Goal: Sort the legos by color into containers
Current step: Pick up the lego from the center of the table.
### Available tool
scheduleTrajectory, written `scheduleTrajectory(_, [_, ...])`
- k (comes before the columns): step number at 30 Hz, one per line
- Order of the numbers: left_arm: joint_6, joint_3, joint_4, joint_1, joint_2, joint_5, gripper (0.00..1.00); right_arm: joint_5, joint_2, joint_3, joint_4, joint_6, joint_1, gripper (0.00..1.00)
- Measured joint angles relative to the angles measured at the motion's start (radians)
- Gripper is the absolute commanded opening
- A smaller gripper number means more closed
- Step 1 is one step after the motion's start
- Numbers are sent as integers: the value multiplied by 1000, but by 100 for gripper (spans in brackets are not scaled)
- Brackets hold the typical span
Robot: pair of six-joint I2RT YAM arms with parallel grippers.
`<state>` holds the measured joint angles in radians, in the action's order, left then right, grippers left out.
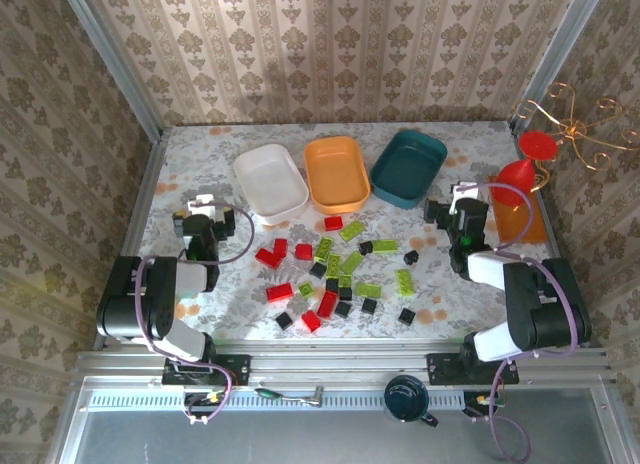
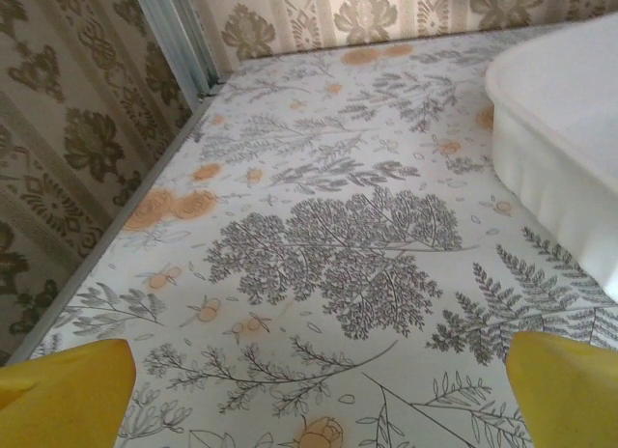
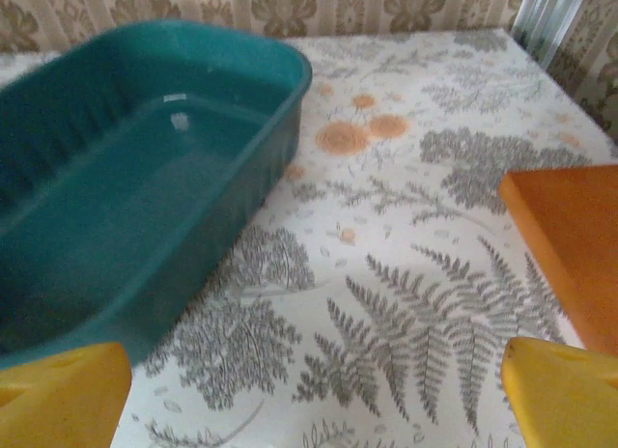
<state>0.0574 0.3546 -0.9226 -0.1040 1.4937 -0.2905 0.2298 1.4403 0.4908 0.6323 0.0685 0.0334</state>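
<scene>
Judging bricks (image 1: 335, 274) light, stiff, slick; best pinched across opposite flat sides, one apiece. Scattered at middle of table (image 1: 190, 149), toward near edge, just short of white tub (image 1: 271, 182), orange tub (image 1: 337, 172), teal tub (image 1: 408, 167). Left claw (image 2: 319, 390), right claw (image 3: 314, 390) spread wide, holding nothing.

Mixed legos (image 1: 327, 303) lie scattered before three empty tubs (image 1: 337, 174).

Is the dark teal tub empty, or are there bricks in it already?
Empty. The teal tub has a bare floor in the right wrist view and from above; the bricks lie on the table.
</scene>
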Motion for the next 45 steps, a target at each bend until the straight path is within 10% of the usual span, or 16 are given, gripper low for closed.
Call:
scheduleTrajectory(9, [-62,91,220,-3,-259,-99,100,119,-150,77,-264,131,18,100])
scheduleTrajectory(14, [-241,153,368,2,-341,-157,100,193,-167,216,-557,450,0,100])
scheduleTrajectory(27, [-786,95,506,205,-543,273,100,-129,-171,243,-856,579,65,97])
scheduleTrajectory(45, [-897,47,653,97,-791,550,100,-132,-35,241,-1034,476,335,80])
